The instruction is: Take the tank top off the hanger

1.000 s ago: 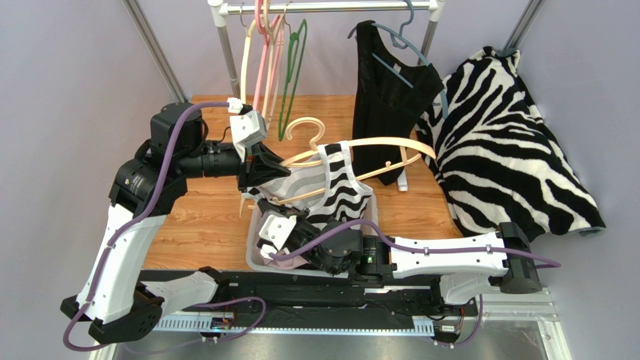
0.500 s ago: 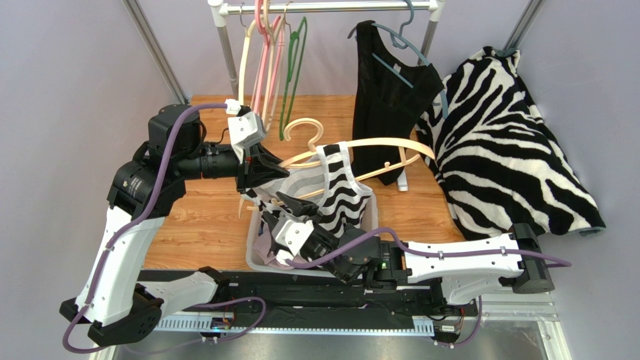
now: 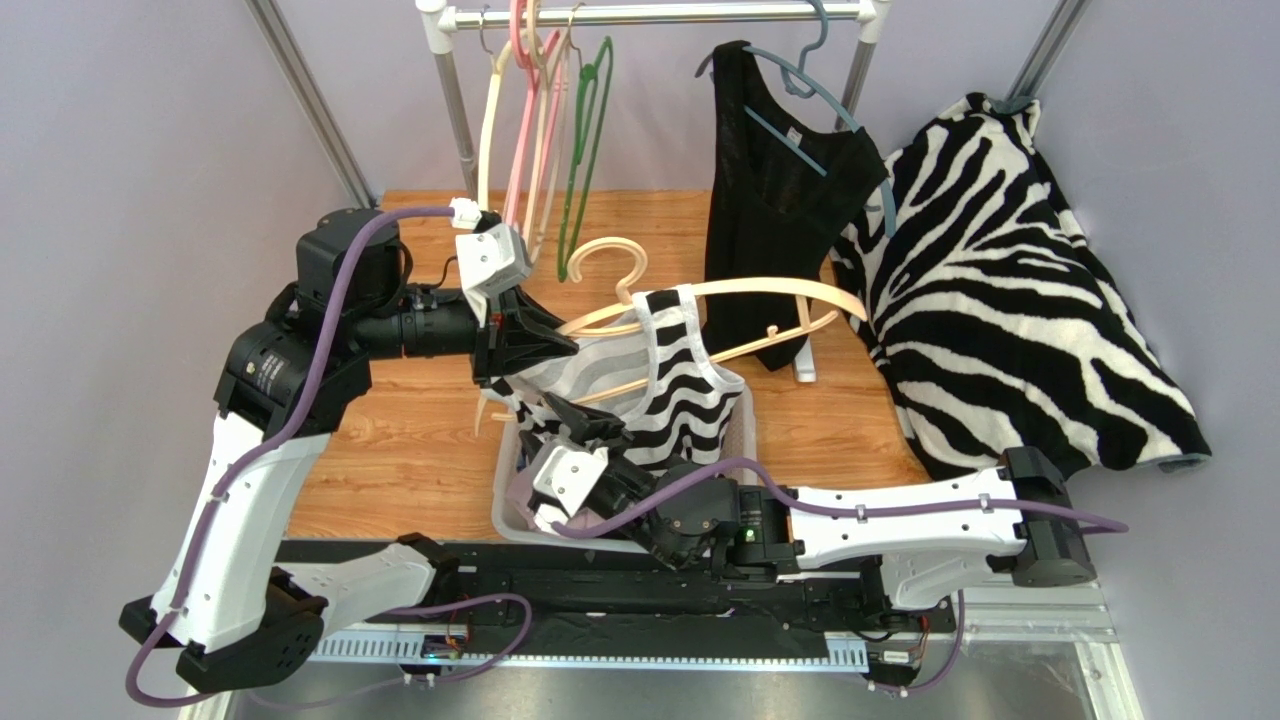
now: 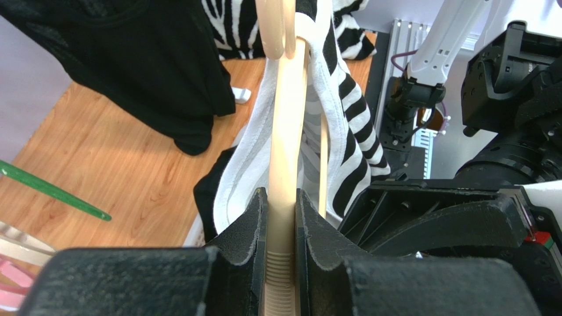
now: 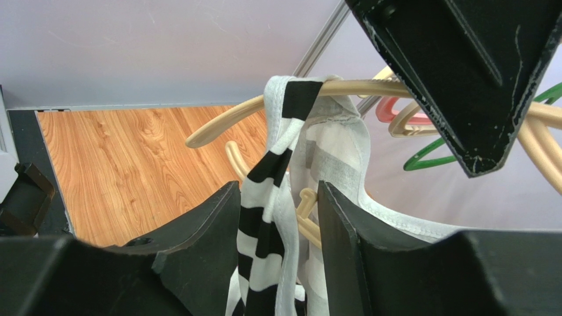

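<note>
The zebra-striped tank top (image 3: 676, 398) hangs from a cream hanger (image 3: 751, 285) held level above a grey basket (image 3: 505, 483). My left gripper (image 3: 526, 353) is shut on the hanger's left arm; in the left wrist view its pads (image 4: 254, 217) clamp the cream bar (image 4: 285, 151), with the tank top (image 4: 343, 131) draped beyond. My right gripper (image 3: 579, 438) is just below, open. In the right wrist view a striped strap (image 5: 267, 217) hangs down between its fingers (image 5: 343, 224), looped over the hanger (image 5: 224, 125).
A black tank top (image 3: 774, 180) on a blue hanger hangs from the rack rail (image 3: 661, 12). A large zebra cloth (image 3: 1007, 285) drapes at the right. Several empty hangers (image 3: 534, 120) hang at the rail's left. The left arm's housing (image 5: 462, 72) is close above my right gripper.
My right gripper went from shut to open and shifted slightly down and right beside the basket; the strap now hangs between its jaws. The left gripper and hanger held still.
</note>
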You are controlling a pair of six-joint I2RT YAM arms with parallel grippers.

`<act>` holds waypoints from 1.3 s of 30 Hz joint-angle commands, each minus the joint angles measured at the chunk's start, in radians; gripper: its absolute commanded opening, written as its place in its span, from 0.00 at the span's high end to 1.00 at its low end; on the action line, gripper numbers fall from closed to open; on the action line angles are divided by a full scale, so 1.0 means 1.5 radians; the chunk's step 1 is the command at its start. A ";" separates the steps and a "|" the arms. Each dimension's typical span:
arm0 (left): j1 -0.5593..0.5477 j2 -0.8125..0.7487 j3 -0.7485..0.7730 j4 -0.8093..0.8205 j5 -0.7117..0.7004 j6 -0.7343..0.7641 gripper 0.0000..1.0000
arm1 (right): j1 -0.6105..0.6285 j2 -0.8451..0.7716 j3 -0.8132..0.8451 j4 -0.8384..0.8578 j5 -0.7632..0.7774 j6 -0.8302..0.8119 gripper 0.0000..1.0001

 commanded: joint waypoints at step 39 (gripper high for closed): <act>0.006 0.001 0.018 0.056 0.021 -0.029 0.96 | 0.010 0.113 0.164 -0.076 -0.209 0.144 1.00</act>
